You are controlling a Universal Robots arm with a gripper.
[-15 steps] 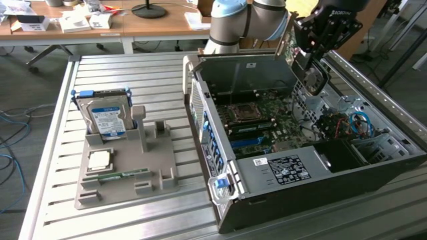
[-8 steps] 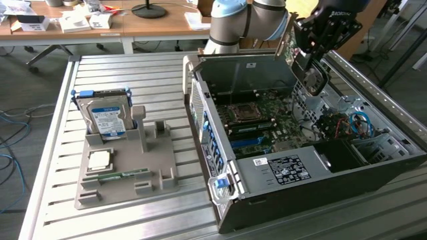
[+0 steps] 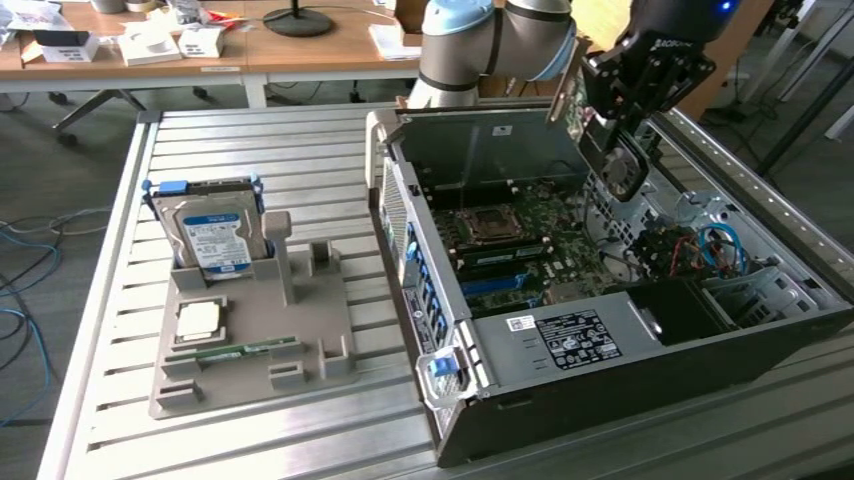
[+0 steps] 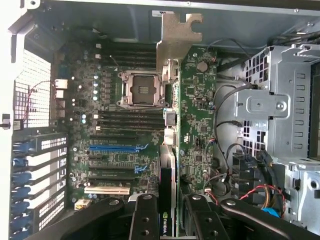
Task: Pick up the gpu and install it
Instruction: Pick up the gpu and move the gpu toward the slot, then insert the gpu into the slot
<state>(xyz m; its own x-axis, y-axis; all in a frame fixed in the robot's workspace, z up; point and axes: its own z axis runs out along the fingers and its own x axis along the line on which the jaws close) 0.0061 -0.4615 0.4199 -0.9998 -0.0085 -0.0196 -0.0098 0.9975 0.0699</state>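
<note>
My 1 arm [image 3: 487, 45] comes in from the far side of the exterior view. Its grey and pale-blue joints are bent, so my black wrist [image 3: 674, 25] sits high toward the exterior view's right. My gripper [image 3: 625, 120] hangs below the wrist and points down. In the wrist view my 2 black fingers [image 4: 145, 220] stand partly closed, 1 on each face of the gpu [image 4: 169, 165], which I hold edge-on between them.
</note>
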